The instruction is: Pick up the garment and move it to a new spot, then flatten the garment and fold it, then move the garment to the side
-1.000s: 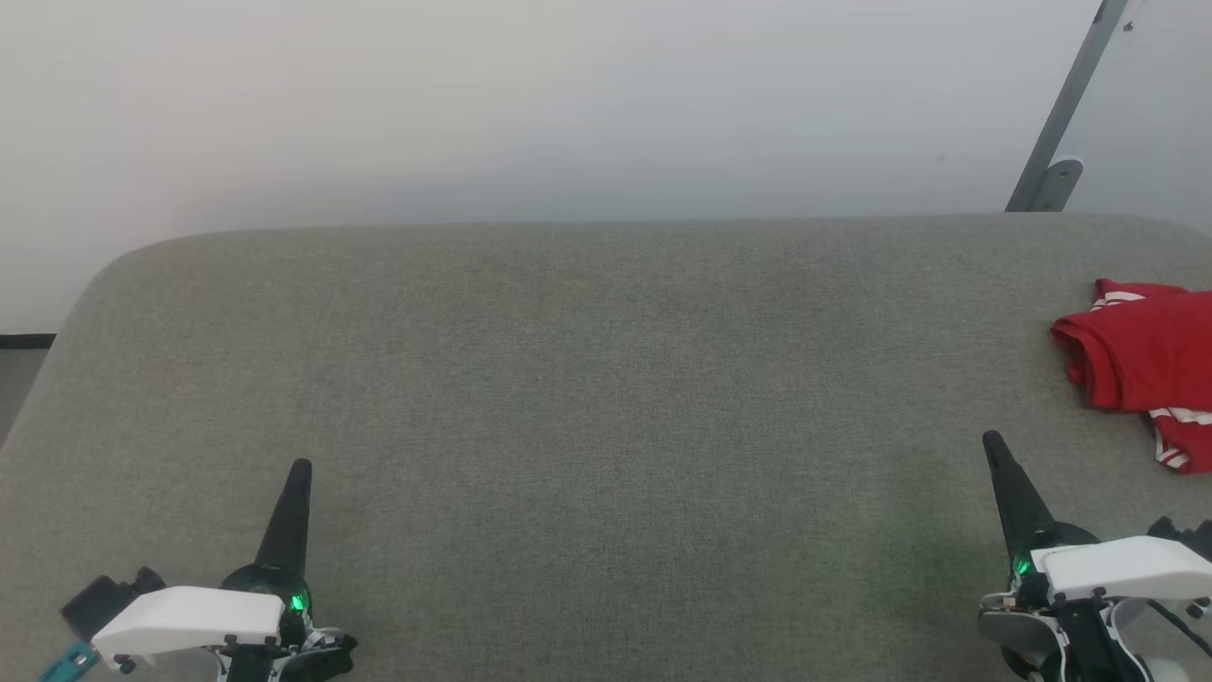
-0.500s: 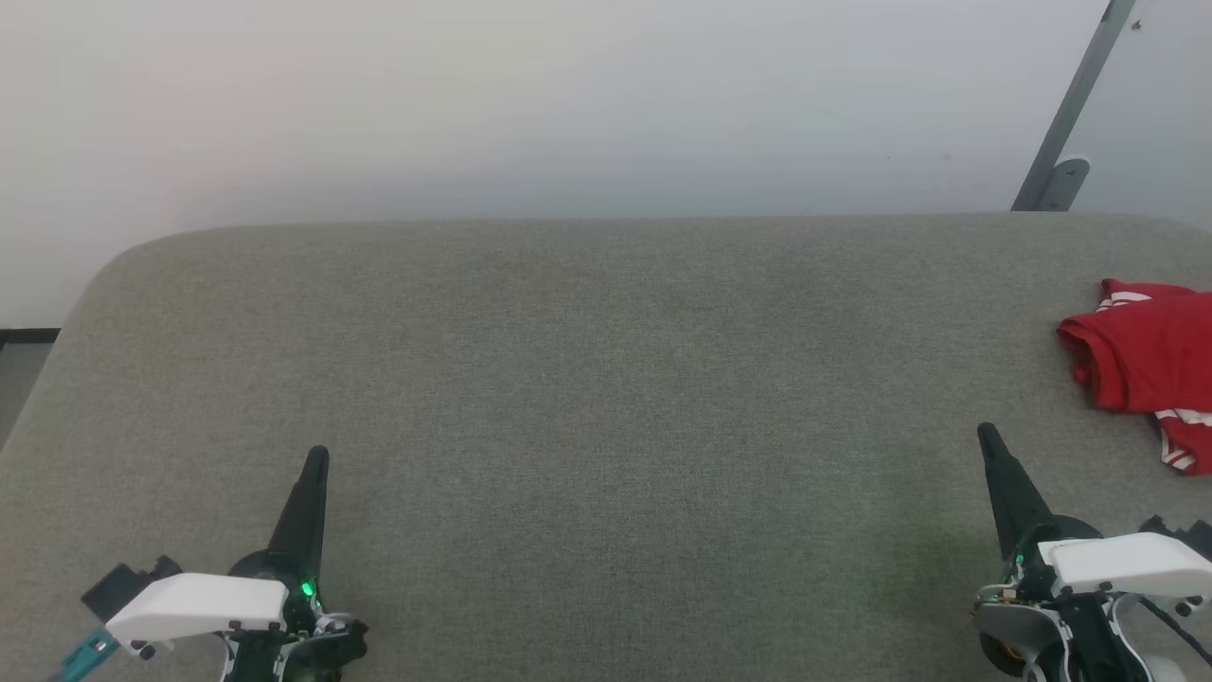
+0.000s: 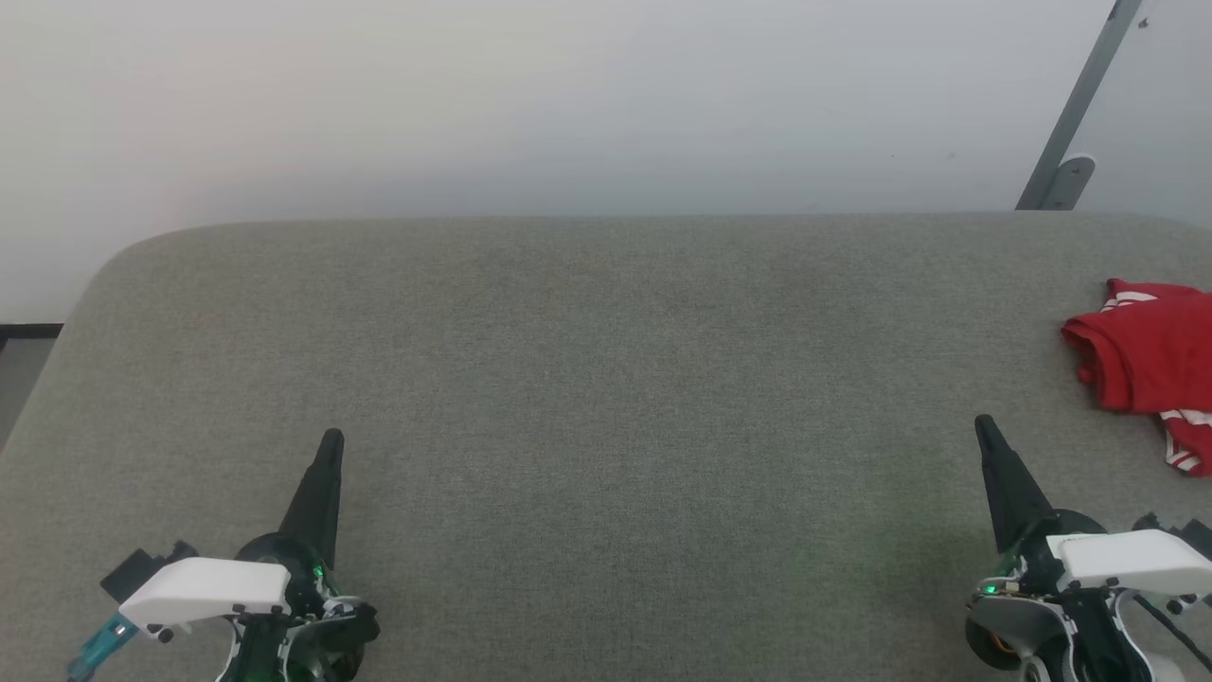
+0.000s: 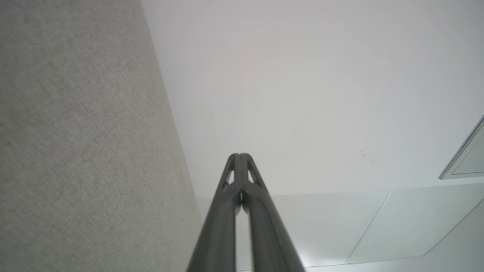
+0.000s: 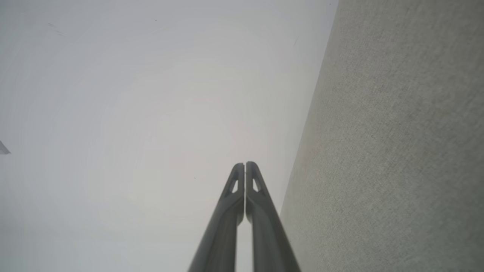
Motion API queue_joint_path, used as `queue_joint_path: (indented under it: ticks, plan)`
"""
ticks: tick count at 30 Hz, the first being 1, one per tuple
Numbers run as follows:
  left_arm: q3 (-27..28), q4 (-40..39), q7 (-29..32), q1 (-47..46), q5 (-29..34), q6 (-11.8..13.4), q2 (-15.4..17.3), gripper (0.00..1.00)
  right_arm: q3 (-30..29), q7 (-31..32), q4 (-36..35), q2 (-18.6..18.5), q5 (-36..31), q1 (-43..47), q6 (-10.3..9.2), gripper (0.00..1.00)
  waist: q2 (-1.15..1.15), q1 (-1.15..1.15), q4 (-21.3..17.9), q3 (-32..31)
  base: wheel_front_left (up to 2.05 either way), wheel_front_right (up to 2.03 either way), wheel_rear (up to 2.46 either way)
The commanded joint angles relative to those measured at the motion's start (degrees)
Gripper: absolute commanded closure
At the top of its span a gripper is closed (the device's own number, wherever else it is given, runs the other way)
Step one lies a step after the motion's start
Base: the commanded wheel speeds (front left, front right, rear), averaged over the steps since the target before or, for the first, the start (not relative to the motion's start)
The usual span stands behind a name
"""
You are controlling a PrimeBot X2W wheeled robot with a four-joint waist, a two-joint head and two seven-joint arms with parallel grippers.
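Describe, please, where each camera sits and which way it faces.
Head view: on the robot's head, looking forward and down over the grey table to the white wall; left tool and right tool at the lower corners, red shirt at the right edge.
Left wrist view: on the left wrist, looking along its shut tool at the wall, table at picture left.
Right wrist view: on the right wrist, looking along its shut tool at the wall, table at picture right.
Shared: all three show table and wall.

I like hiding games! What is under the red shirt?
The red shirt lies bunched on the grey fabric surface, which shows beside it. Anything beneath its folds is covered, so that cannot be seen.
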Motion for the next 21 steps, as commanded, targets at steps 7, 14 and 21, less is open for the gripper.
queue_joint_path:
  ticks: [7,14,21]
  plan:
    - [-0.1,0.13,0.42,-0.83,-0.75,-0.26,-0.21,1.0,-0.15,0.4,-0.29,0.39,0.95,-0.4,0.0,1.0,0.0,0.0,0.04,0.03,0.0,0.0,0.0]
    - [-0.11,0.13,0.42,-0.83,-0.76,-0.26,-0.21,1.0,-0.17,0.39,-0.29,0.39,0.95,-0.38,0.0,1.0,0.0,0.0,0.04,0.03,0.0,0.0,0.0]
    - [-0.11,0.12,0.41,-0.83,-0.76,-0.26,-0.21,1.0,-0.16,0.39,-0.28,0.38,0.96,-0.37,0.0,1.0,0.0,0.0,0.04,0.03,0.0,0.0,0.0]
